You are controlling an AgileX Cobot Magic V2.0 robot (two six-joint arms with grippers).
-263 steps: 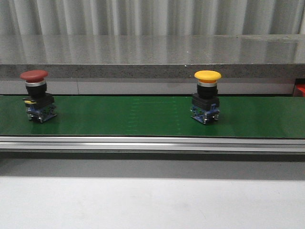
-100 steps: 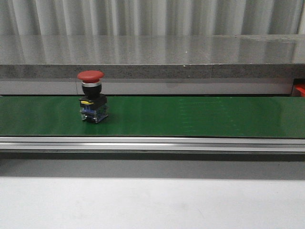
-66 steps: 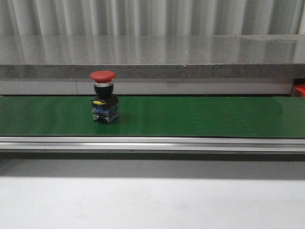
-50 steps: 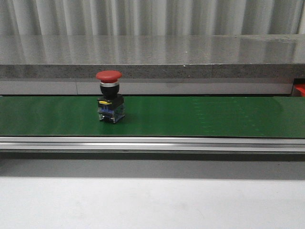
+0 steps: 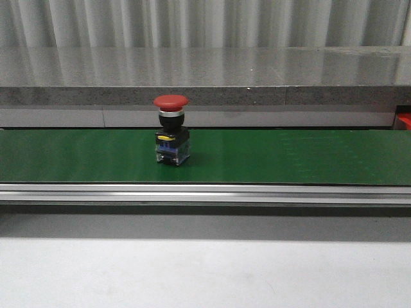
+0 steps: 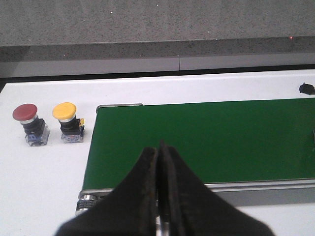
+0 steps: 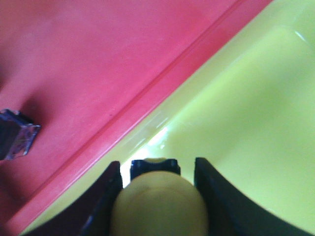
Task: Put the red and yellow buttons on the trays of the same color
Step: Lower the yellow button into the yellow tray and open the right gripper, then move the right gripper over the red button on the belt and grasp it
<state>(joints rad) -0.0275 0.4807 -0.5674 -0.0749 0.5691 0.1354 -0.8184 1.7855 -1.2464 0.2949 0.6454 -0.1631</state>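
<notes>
Nearest us, our right gripper (image 7: 156, 196) has its fingers clamped on a yellow button (image 7: 158, 209), poised above the yellow tray (image 7: 246, 128) just inside the rim where it meets the red tray (image 7: 98, 64); a dark button base (image 7: 15, 135) already sits on the red one. We judge this the placing step for yellow: lowering, then releasing without tipping it. Our left gripper (image 6: 160, 196) hangs with fingers pressed together and empty over the near edge of the green belt (image 6: 206, 137); beyond the belt's end a spare red button (image 6: 28, 123) and a spare yellow button (image 6: 68, 120) stand side by side on the white table (image 6: 44, 167). Farther out, a red button (image 5: 171, 131) stands upright mid-belt, needing pickup next.
</notes>
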